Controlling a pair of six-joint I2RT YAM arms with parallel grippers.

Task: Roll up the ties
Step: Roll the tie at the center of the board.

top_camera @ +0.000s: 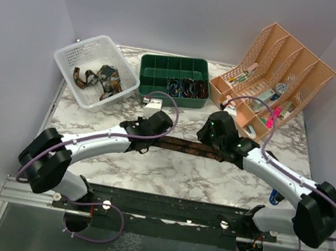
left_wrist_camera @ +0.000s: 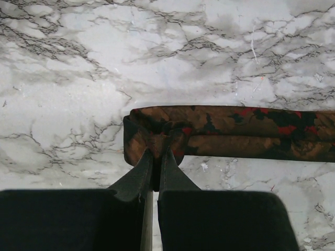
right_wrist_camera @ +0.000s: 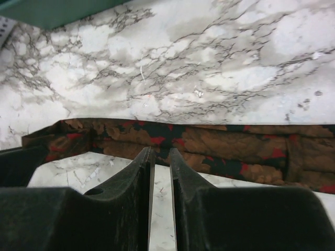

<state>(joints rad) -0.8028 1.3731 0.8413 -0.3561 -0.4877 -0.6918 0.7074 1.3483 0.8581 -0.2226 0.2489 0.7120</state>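
Where roll must start, find black left claw [left_wrist_camera: 157, 157] pressed together on folded-over end of long dark-brown fabric tie w/ red-orange flecks [left_wrist_camera: 246, 130], cloth puckered round tips. Runs flat L-R across mid top view, off to right of that claw, long axis roughly along line between both arms. Meets black right claw [right_wrist_camera: 160, 154] further along near edge: tips nearly together, thin slit, can't tell if cloth nipped. Left nearer the end, so prob. does the turning. Rests on smooth white veined marble desk [top_camera: 166, 171]; white mesh basket [top_camera: 82, 46], green divided tray [top_camera: 176, 59], peach slotted file rack [top_camera: 296, 63] along upper edge, well apart.
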